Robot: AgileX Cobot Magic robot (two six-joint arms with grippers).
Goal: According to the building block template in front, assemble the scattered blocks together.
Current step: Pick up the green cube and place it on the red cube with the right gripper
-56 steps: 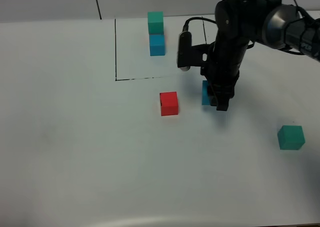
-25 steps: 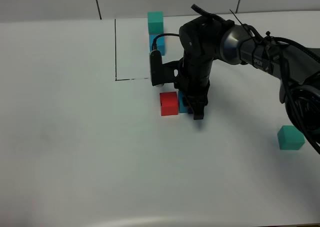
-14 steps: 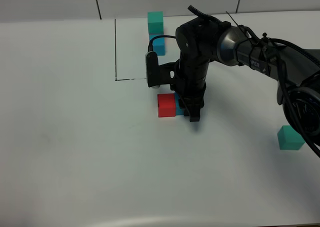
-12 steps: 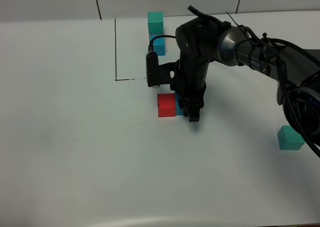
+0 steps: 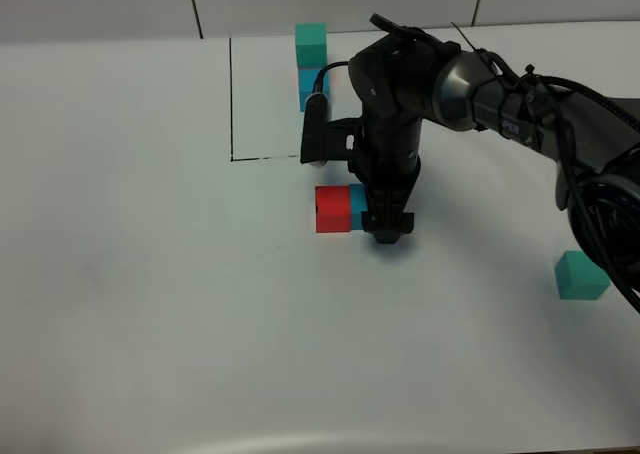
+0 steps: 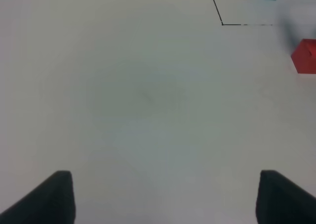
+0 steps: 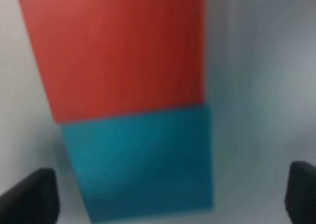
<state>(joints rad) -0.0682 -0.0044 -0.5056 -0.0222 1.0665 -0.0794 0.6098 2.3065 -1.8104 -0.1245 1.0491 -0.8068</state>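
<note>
The red cube [image 5: 332, 209] and the blue cube [image 5: 357, 205] lie side by side and touching, just below the black drawn line. In the right wrist view the red cube [image 7: 118, 51] meets the blue cube [image 7: 140, 160]. My right gripper [image 5: 387, 228] hangs over the blue cube and hides most of it. It is open [image 7: 168, 197], with a gap on each side of the cube. The teal-green cube [image 5: 581, 276] lies alone at the far right. The template [image 5: 311, 44] stands at the back, teal-green over blue. My left gripper [image 6: 168, 199] is open and empty over bare table.
Black drawn lines [image 5: 231, 99] border the template area. Their corner [image 6: 222, 24] and the red cube [image 6: 305, 56] show in the left wrist view. The white table [image 5: 150, 304] stretches left and forward. The right arm and its cables [image 5: 520, 104] reach in from the right.
My right gripper moved left with the blue cube until it met the red cube, nudging the red cube slightly left. In the last half second the wrist shifted a little.
</note>
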